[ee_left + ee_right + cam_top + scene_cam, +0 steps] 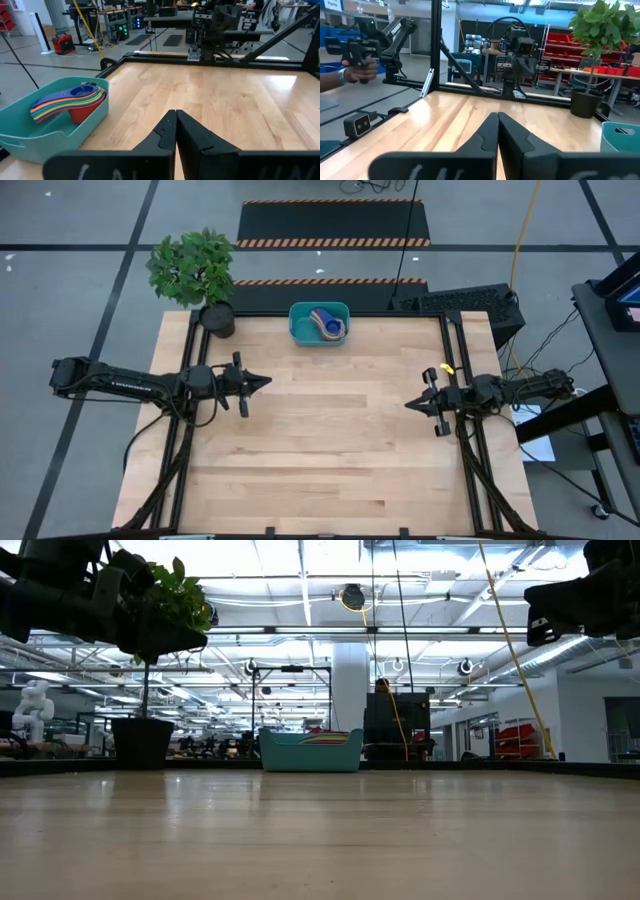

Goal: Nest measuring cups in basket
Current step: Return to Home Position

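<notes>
both grippers empty, cups in the basket
left gripper (264,382) at the table's 9 o'clock, fingers pinched together, holding nothing. one basket (297,326) at 12 o'clock with one nested stack of cups (329,326) inside, blue on top. right gripper (409,404) at 3 o'clock, same deal: closed, empty.

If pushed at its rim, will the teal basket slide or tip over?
Probably it slides: the basket is low and wide on the smooth table. It looks like thin plastic, so likely light, and the wall may flex. The nested cups sit toward one side, so it might turn slightly.
</notes>
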Controlling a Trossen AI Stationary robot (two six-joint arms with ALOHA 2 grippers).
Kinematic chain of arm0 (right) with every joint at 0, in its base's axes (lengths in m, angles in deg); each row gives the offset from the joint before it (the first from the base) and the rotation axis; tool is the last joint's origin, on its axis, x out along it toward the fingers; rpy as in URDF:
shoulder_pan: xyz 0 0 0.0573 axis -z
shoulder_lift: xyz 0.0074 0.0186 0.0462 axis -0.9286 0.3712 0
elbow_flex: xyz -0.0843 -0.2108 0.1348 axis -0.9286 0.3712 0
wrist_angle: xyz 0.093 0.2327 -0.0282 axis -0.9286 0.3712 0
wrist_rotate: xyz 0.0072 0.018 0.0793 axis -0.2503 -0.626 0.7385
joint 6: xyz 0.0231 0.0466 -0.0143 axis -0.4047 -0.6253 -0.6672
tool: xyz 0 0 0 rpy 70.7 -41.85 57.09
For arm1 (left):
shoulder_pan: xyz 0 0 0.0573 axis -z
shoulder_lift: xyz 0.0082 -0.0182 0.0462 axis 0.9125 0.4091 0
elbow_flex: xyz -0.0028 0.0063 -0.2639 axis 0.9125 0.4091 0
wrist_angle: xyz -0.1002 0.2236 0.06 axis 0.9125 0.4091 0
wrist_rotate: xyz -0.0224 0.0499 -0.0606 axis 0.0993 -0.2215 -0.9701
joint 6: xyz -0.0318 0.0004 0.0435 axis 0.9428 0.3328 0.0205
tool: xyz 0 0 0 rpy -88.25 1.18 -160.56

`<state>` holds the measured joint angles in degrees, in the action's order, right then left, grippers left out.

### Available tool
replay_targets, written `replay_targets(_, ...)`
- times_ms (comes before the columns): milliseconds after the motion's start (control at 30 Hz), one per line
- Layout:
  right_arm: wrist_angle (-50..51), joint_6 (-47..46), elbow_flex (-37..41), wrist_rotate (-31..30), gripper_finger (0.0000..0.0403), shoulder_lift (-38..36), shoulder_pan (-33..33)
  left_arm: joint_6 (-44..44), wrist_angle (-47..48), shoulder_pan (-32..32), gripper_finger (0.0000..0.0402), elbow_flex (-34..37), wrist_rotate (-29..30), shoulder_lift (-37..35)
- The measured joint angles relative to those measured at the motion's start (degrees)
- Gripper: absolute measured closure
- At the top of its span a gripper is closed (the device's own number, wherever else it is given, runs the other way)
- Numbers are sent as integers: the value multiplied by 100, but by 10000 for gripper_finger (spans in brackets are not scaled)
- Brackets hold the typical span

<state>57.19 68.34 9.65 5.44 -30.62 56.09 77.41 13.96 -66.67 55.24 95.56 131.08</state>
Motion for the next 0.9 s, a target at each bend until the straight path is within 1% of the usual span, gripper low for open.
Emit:
replay_targets(100,-28,-10,1,-3,403,0,0,-104,41,-2,392,0,4,-24)
replay_targets(200,68,-42,1,-5,403,0,0,-152,243,-41,392,4,5,-239)
replay_targets(267,278,-129,1,-17,403,-2,0,-146,522,-100,392,4,13,-499)
replay_targets(367,323,-264,-1,-14,403,48,9,-124,936,-180,392,4,11,-918)
replay_targets(567,353,-120,-1,-16,403,57,11,-126,1562,-190,392,16,-7,-1619)
replay_targets(667,328,88,0,-14,403,57,11,-241,1473,-190,392,229,-168,-1939)
replay_targets(800,317,161,-1,-12,403,57,11,-319,1035,-190,392,770,-223,-2366)
replay_targets(900,312,161,1,-14,403,57,11,-302,1228,-195,392,811,-236,-2617)
